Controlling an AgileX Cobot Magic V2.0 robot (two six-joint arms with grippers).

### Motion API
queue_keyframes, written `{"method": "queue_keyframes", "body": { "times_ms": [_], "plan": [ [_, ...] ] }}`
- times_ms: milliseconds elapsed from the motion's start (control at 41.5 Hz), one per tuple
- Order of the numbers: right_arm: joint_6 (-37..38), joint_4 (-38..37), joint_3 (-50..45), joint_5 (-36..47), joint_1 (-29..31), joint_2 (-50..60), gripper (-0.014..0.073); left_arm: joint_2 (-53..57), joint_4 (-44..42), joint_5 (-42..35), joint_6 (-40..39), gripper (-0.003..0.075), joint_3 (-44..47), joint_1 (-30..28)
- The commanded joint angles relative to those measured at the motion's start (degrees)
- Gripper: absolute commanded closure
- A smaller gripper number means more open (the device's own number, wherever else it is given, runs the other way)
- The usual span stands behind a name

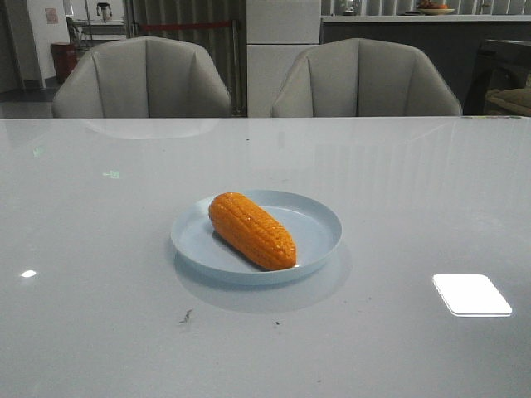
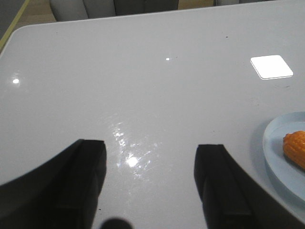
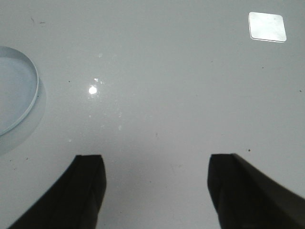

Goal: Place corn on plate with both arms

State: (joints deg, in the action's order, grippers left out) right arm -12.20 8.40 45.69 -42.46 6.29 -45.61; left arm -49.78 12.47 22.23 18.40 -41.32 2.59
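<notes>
The orange-yellow corn [image 1: 251, 230] lies slantwise on the pale blue plate [image 1: 319, 222] in the middle of the table. Neither arm shows in the front view. My left gripper [image 2: 150, 149] is open and empty over bare table, with the plate's rim [image 2: 272, 148] and one end of the corn [image 2: 295, 145] off to one side of it. My right gripper [image 3: 156, 162] is open and empty over bare table, with the plate's edge [image 3: 29, 93] off to its side. The corn is out of view in the right wrist view.
The table [image 1: 99, 249] is glossy grey-white with bright light reflections [image 1: 471, 294]. Two grey chairs [image 1: 143, 79] [image 1: 365, 80] stand behind its far edge.
</notes>
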Motion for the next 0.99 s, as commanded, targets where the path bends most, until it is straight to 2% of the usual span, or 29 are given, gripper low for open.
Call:
{"method": "queue_keyframes", "body": {
  "times_ms": [0,434,531,651,820,965],
  "plan": [
    [-0.63,0.44,1.5,4.09,0.18,0.34,0.0034,0.56,0.55,-4.16,-0.16,0.0265,-1.76,0.39],
    [-0.63,0.44,1.5,4.09,0.18,0.34,0.0034,0.56,0.44,-4.39,-0.16,0.0265,-1.76,1.98],
    [-0.63,0.44,1.5,4.09,0.18,0.34,0.0034,0.68,-1.88,-5.44,-0.16,0.0279,-1.51,2.33],
    [-0.63,0.44,1.5,4.02,0.18,0.31,0.0034,3.48,-3.87,-6.37,-0.16,0.0387,0.27,2.24],
    [-0.63,0.44,1.5,4.02,0.18,0.31,0.0034,10.89,-4.02,-12.89,-0.16,0.0623,6.54,2.24],
    [-0.63,0.44,1.5,4.02,0.18,0.31,0.0034,20.09,-3.9,-24.95,-2.88,0.0631,15.31,2.24]
  ]
}}
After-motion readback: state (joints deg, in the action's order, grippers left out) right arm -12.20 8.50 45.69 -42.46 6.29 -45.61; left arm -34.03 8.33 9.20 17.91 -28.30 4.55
